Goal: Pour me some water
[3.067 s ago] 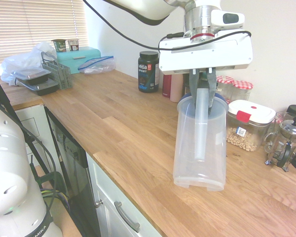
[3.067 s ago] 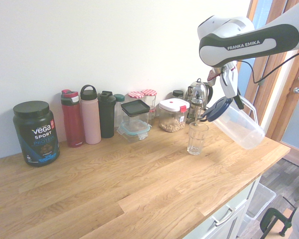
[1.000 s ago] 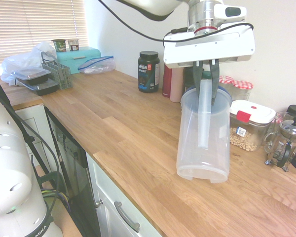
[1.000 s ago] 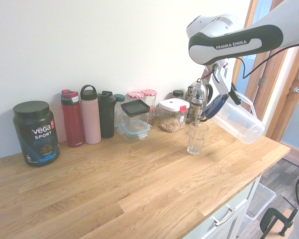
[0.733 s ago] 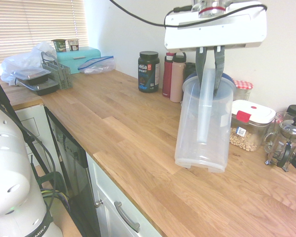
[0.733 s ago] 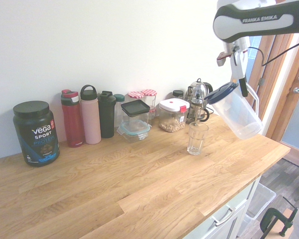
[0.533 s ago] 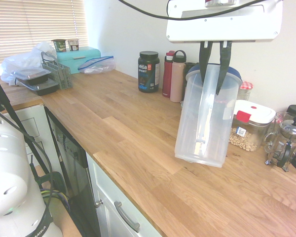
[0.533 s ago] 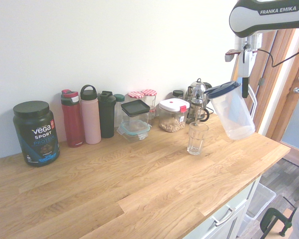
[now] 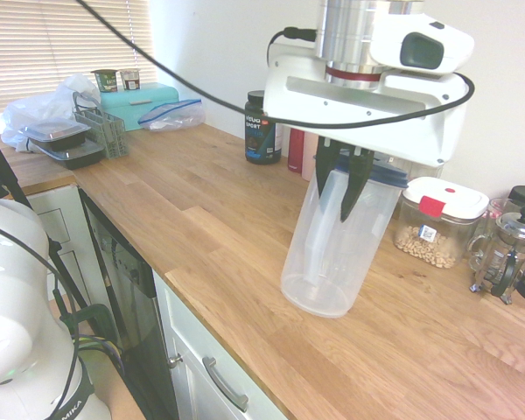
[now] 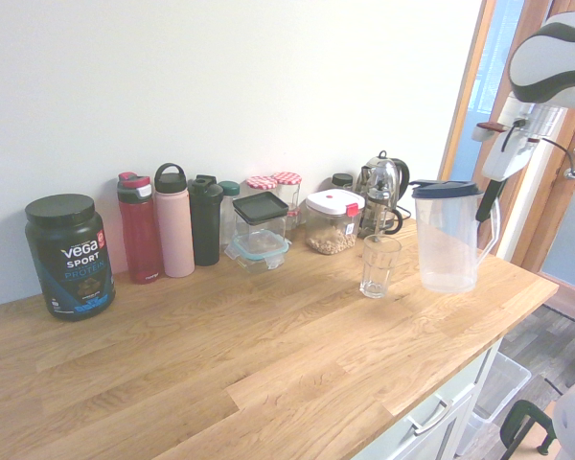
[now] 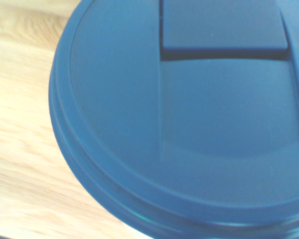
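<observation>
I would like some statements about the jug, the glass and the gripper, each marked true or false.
1. The jug stands upright. True.
2. The jug's lid is red. False: it is dark blue.
3. The gripper is shut on the jug's handle. True.
4. The glass lies on its side. False: it stands upright on the counter.
5. The glass is beside the jug. True.

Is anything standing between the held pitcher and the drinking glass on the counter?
Nothing visible does. The pitcher, upright in the shut gripper, sits beside the glass with only bare counter between them.
</observation>
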Controlling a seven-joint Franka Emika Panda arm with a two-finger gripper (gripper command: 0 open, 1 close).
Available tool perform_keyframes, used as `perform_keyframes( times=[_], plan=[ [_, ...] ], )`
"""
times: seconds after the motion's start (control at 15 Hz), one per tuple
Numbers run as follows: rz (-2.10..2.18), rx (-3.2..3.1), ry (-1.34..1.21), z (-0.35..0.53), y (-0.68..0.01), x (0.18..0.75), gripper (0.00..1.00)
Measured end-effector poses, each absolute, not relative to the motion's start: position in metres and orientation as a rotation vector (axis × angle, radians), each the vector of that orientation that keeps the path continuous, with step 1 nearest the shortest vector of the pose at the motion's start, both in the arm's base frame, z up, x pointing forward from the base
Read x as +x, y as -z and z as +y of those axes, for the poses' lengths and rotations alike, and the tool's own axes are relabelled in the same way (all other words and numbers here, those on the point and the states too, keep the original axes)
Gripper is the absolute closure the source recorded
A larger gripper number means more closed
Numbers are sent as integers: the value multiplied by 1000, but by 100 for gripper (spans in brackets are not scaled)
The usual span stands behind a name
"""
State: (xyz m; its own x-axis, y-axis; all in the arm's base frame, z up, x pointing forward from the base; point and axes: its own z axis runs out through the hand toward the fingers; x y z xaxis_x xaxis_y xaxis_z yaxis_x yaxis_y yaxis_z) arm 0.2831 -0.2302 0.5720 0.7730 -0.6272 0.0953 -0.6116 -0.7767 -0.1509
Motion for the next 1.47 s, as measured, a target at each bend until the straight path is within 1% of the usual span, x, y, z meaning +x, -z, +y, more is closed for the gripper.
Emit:
perform_keyframes(
  times=[0.13,0.2,0.4,0.67,1.13,1.27,1.47],
  plan=[
    [1074,-2751,299,-212,-573,270,100],
    [1131,-2713,300,-194,-567,267,100],
    [1210,-2720,279,-120,-554,263,100],
    [1180,-2760,304,-18,-550,259,100],
    [1074,-2728,593,149,-505,280,100],
    [1109,-2741,582,175,-493,293,100],
    [1148,-2765,490,197,-480,334,100]
  ],
)
